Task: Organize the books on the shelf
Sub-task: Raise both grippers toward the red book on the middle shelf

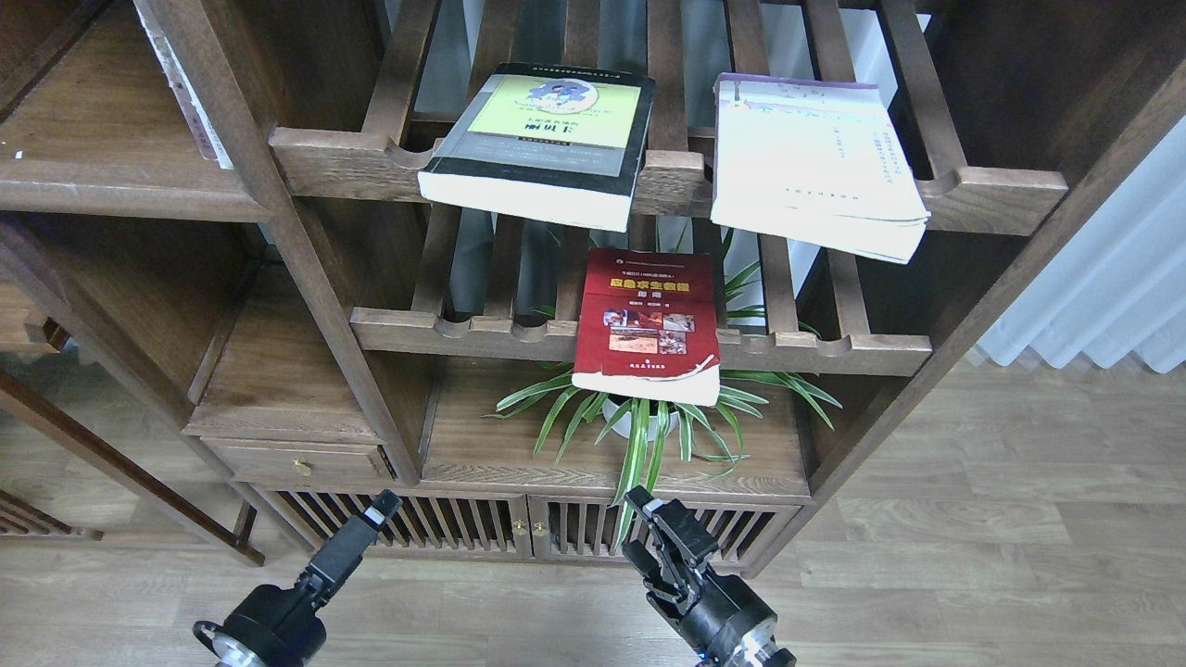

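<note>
While both arms hang low at the bottom of the view, nothing is in hand. Left gripper (pixel 382 508): seen narrow and dark, its fingers cannot be told apart, so whether they are spread or pressed together cannot be told. Right gripper (pixel 660 519): fingers seem slightly parted, nothing between them. Both are well apart from every book.

Books, count three, all lying flat on the slatted racks, all overhanging the notched front rails.
- Black-bordered book (pixel 542 139), thick, yellow-green cover: upper rack, left side, front edge past the rail.
- Pale white book (pixel 815 162), purple along its far edge: upper rack, right side, its near right corner jutting well out, pages a little fanned.
- Red book (pixel 649 320), yellow title and photos: lower rack, centre, near half hanging over the rail above the spider plant (pixel 639 412).

Judgement: covers up and askew, they look dropped rather than filed; the overhang does leave each front edge free for a pinch from below.

Solid shelf (pixel 102 176) at upper left: one flat dark board, a pale upright book spine (pixel 190 93) visible at its right end. Likely the target.

Slatted racks: two. Plants: one. Grippers: two.

Task appears unstarted.
</note>
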You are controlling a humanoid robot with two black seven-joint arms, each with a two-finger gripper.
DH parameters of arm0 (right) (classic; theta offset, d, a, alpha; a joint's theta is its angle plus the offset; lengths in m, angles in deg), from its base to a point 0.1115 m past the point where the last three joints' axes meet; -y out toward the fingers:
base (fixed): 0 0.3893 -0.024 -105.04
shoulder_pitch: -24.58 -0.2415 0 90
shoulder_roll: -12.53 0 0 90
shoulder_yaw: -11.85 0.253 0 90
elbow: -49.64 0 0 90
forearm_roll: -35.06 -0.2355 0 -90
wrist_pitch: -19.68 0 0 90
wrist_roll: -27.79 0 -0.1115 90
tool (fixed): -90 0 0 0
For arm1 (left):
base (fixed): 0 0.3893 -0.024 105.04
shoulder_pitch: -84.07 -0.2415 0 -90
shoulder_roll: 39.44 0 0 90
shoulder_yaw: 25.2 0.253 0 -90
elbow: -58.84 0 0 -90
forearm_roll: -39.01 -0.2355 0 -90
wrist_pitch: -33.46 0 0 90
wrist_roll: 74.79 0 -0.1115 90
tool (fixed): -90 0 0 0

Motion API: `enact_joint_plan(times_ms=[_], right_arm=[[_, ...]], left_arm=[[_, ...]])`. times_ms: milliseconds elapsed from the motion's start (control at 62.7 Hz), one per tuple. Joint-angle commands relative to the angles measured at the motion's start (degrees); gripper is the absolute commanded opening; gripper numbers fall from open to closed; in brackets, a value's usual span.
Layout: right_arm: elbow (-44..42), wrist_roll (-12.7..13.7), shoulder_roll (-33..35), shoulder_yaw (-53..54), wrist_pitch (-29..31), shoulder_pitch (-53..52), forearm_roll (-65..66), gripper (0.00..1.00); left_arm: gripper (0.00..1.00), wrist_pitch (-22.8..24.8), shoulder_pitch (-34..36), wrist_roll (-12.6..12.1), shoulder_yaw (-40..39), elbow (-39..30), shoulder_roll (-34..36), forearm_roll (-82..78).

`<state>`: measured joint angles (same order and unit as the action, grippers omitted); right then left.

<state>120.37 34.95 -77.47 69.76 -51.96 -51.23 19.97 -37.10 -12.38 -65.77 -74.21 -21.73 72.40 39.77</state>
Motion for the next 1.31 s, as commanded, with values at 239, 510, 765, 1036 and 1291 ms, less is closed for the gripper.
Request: enact_joint_plan(times_ms=[239,510,765,1036,1291], right_arm=[[-2.6,-0.2,0.0,-0.2,8.3,-0.7,0.2,1.0],[-4.6,0.3,0.0,-1.0,9.6,-1.2,0.2,1.0],[-9.5,0.4,0.0,-1.1,9.6,-3.6,0.3,1.0],[-11.2,0.4,0.0,-1.1,9.6,-4.1,0.2,1.0],[-11.1,0.4,0.0,-1.5,9.6,-6.7,0.3,1.0]], left_arm=[[1.0,4.9,0.2,0.9,-1.7,0.7,-0.1,-0.1],[1.0,8.6,1.7,0.9,-5.0,2.4,0.0,-0.3],[1.0,8.6,3.7,0.9,-5.7,6.4,0.1,-0.3],[1.0,8.6,3.5,0.9,-8.6,7.3,0.6,-0.4],[1.0,8.6,3.4,0.9,-8.4,8.8,1.9,-0.5]])
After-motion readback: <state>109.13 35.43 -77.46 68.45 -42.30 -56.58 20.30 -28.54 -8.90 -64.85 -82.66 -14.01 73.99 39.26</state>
